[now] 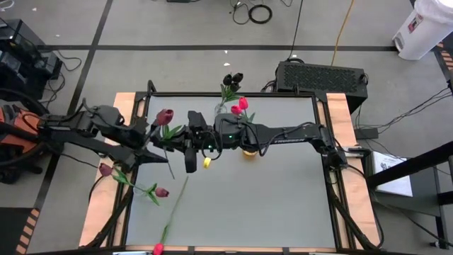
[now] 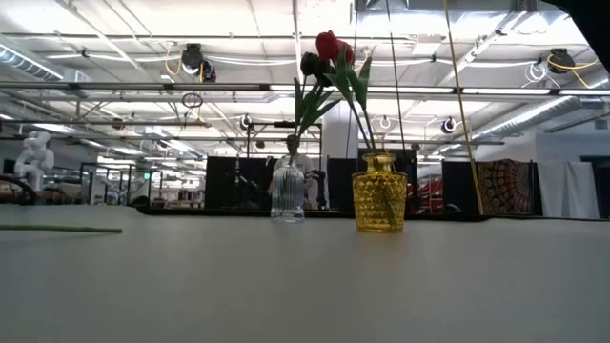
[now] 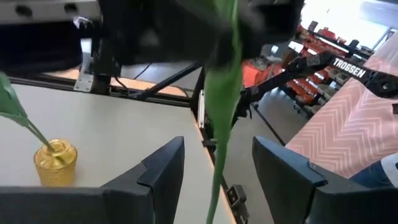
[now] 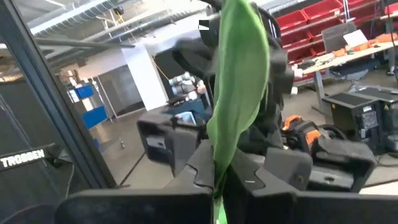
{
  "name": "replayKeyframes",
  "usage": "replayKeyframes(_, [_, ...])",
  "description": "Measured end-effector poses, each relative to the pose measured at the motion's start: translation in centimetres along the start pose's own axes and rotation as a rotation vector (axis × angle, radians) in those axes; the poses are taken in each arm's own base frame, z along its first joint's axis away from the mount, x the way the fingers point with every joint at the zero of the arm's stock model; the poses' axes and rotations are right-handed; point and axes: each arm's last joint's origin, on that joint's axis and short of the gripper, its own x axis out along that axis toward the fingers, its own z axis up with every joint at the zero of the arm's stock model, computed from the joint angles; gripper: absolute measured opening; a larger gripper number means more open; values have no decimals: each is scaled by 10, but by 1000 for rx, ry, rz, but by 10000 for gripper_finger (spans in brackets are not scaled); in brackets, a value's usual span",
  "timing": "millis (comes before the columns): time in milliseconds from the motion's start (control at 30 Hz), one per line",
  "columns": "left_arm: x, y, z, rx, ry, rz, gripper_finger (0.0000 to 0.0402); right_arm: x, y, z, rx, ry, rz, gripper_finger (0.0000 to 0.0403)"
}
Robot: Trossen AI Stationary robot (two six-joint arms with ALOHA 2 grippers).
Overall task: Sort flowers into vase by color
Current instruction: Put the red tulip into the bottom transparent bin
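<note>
Tulip (image 1: 165,116) stem clenched in right hand (image 1: 190,142) | left hand (image 1: 157,134) released, stem between its fingers

So around the grey desk (image 1: 283,191) there's a black ribbed box (image 1: 322,75) on the floor behind it, a coiled black cable (image 1: 260,13), a yellow cord (image 1: 343,28), and a white bin (image 1: 423,28) in the corner. Papers (image 1: 391,170) lie off to one side.

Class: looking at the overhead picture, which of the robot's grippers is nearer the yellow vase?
Right. The right gripper is a short way left of the yellow vase; the left gripper is farther left.
</note>
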Motion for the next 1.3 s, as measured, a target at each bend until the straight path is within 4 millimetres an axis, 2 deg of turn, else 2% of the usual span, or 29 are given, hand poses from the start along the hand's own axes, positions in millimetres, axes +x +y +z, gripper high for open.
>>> replayKeyframes(500, [2,1,2,-24,-22,25,191,0,0,-1,-19,10,-3,0])
replayKeyframes(633, [3,1,1,-25,-18,26,153,0,0,-1,-19,10,-3,0])
replayKeyframes(933, [2,1,1,-21,-14,22,18,0,-1,-2,-24,17,-10,0])
replayKeyframes(1300, [2,1,1,5,-6,6,4,0,-1,-2,-24,24,-8,10])
